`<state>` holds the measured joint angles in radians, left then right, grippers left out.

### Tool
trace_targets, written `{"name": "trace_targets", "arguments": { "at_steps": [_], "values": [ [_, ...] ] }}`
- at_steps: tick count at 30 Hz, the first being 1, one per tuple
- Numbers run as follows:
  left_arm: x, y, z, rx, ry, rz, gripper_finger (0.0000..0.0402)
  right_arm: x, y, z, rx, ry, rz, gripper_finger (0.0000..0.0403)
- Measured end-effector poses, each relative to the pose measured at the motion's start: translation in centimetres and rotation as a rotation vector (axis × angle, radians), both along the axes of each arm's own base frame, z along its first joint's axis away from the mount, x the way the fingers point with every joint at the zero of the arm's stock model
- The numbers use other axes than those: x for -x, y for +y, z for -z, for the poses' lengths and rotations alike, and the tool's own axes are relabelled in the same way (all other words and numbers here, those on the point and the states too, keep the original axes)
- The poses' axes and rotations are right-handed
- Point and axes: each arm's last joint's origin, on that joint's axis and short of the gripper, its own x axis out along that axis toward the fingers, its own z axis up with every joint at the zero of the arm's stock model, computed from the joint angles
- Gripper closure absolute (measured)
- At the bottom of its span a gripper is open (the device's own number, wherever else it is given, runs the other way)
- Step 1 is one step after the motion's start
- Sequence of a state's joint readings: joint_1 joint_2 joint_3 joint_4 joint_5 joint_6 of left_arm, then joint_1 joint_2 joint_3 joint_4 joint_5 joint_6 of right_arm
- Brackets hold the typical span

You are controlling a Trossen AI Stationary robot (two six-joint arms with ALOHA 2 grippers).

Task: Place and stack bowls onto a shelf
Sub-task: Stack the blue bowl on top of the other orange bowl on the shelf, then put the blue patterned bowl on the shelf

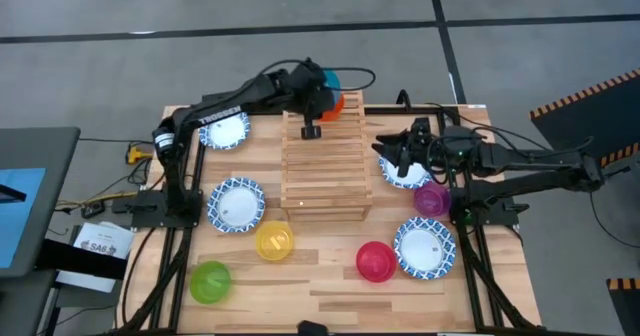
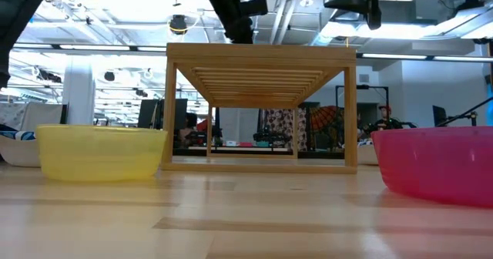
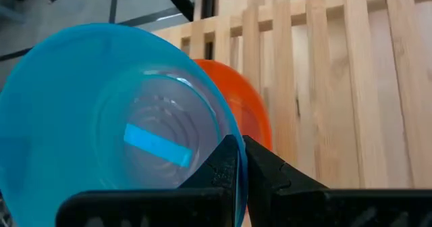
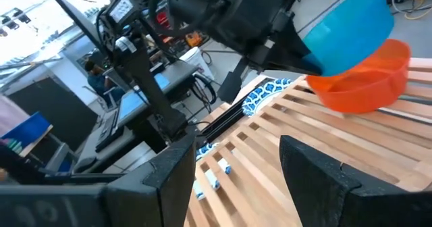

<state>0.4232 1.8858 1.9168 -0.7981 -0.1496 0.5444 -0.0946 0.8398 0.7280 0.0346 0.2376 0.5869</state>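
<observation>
Left claw (image 3: 237, 161) pinches thin teal plastic bowl (image 3: 101, 112) by rim, over orange plastic bowl (image 3: 246, 112) on slatted wooden shelf (image 3: 351, 85). Prob light, slippery; grip rim. Right claw (image 4: 236, 169) wide, empty.

high: straight down over whole tabletop (image 1: 330, 276) | low: tabletop level, facing shelf (image 2: 262, 109) and room | left wrist: close on teal bowl (image 3: 101, 119) over shelf slats | right wrist: across shelf, sharing teal bowl, orange bowl (image 4: 364, 85)
</observation>
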Motion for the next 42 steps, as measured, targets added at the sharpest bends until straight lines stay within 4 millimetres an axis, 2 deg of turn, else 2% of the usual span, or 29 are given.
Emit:
{"name": "trace_targets", "arguments": {
  "at_steps": [13, 17, 32, 36, 42],
  "values": [
    [-0.1, -0.1, 0.1, 0.025, -0.012, 0.022, 0.0401, 0.0, 0.3, 0.1, -0.001, 0.006, -0.016, 0.0163],
    [-0.1, -0.1, 0.1, 0.025, -0.012, 0.021, 0.0391, 0.0, 0.3, 0.1, 0.000, 0.006, -0.016, 0.0163],
    [-0.8, 0.3, 1.2, 0.035, 0.001, 0.012, 0.0255, 0.0, 0.3, 0.0, 0.003, 0.006, -0.012, 0.0163],
    [-0.6, 0.3, 0.3, 0.049, -0.032, -0.014, 0.0234, 0.0, 0.2, 0.0, 0.003, 0.005, -0.003, 0.0163],
    [0.4, -0.2, -3.3, 0.128, -0.105, -0.075, 0.0228, 0.0, 0.1, -0.1, 0.004, -0.008, 0.004, 0.0163]
  ]
}}
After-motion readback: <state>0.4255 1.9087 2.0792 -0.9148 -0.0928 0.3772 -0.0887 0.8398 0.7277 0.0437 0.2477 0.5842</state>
